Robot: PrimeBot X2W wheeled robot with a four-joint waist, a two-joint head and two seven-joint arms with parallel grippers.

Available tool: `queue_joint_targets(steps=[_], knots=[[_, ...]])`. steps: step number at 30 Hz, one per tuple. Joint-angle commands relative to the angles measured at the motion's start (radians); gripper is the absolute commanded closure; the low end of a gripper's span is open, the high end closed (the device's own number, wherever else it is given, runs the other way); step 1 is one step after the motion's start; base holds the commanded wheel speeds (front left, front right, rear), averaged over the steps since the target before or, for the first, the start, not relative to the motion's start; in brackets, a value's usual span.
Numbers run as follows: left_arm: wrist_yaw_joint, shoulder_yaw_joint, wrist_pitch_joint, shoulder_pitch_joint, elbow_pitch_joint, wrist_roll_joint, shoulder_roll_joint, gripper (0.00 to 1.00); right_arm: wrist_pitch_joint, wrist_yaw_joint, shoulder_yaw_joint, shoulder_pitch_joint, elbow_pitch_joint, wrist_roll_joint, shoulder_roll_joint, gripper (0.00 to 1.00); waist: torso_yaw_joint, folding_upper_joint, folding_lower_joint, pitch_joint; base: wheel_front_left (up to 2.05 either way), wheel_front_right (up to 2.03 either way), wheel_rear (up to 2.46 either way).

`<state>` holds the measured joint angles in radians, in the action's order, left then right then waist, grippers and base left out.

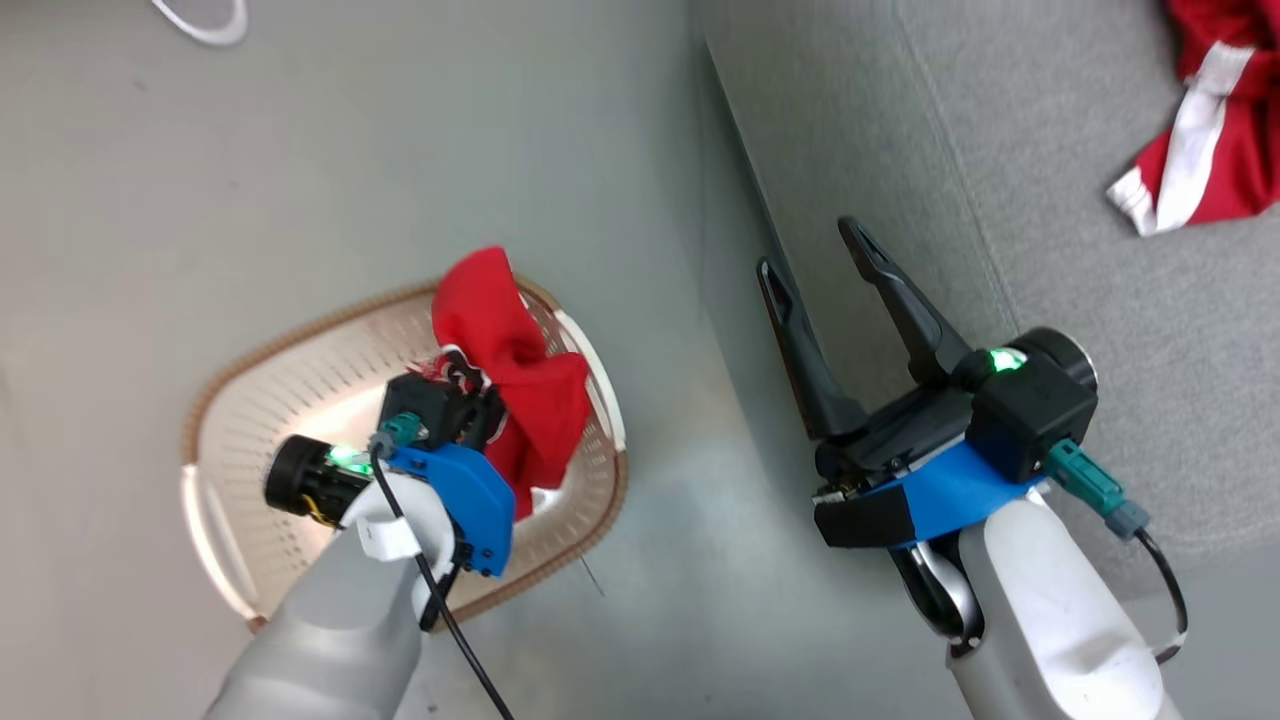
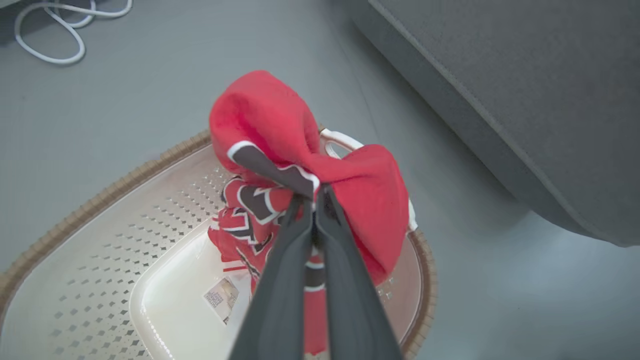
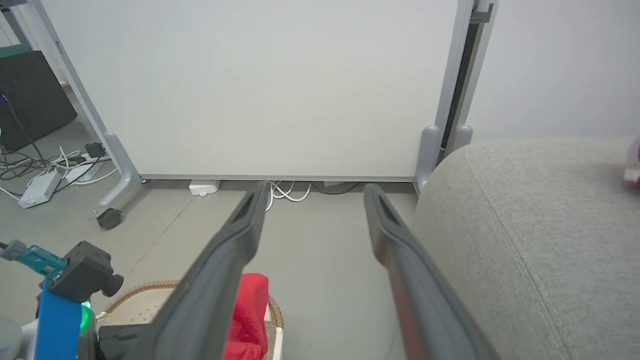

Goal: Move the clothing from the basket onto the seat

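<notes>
Left wrist view: the left pincer point(image 2: 316, 192) is clamped on the red jersey point(image 2: 265, 120), bunched above the cream basket point(image 2: 100, 200). The right pincer point(image 1: 808, 245) stands spread apart beside the grey seat point(image 1: 1100, 330), where red shorts point(image 1: 1215, 150) lie.

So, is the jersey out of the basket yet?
Partly: the left gripper, jaws shut, holds the jersey bunched above the basket, lower folds hanging inside.

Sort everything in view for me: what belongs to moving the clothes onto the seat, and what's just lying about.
Part of the job: jersey, pinched in the shut left hand over the basket; red shorts, already on the seat; open right hand, holding nothing.

Lying about: white cable on the floor; wheeled partition panel; power adapter with cords; black cabinet.
</notes>
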<state>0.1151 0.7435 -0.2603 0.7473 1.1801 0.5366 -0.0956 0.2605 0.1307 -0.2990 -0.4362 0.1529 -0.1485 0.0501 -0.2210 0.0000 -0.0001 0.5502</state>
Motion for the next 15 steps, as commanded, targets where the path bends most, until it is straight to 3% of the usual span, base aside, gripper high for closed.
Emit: queue_joint_targets(steps=[1, 15], knots=[[0.005, -0.007, -0.006, -0.011, -0.020, 0.002, 0.003, 1.00, -0.001, 0.000, 0.005, 0.020, 0.006, 0.008, 0.000, 0.00, 0.043, 0.0000, 0.0001, -0.078, 0.00, 0.00, 0.00], [0.015, -0.082, -0.006, -0.179, -0.258, -0.012, 0.021, 1.00, -0.065, 0.000, 0.036, 0.149, -0.007, 0.010, 0.012, 0.00, 0.140, 0.0000, 0.0001, -0.329, 0.00, 0.00, 0.00]])
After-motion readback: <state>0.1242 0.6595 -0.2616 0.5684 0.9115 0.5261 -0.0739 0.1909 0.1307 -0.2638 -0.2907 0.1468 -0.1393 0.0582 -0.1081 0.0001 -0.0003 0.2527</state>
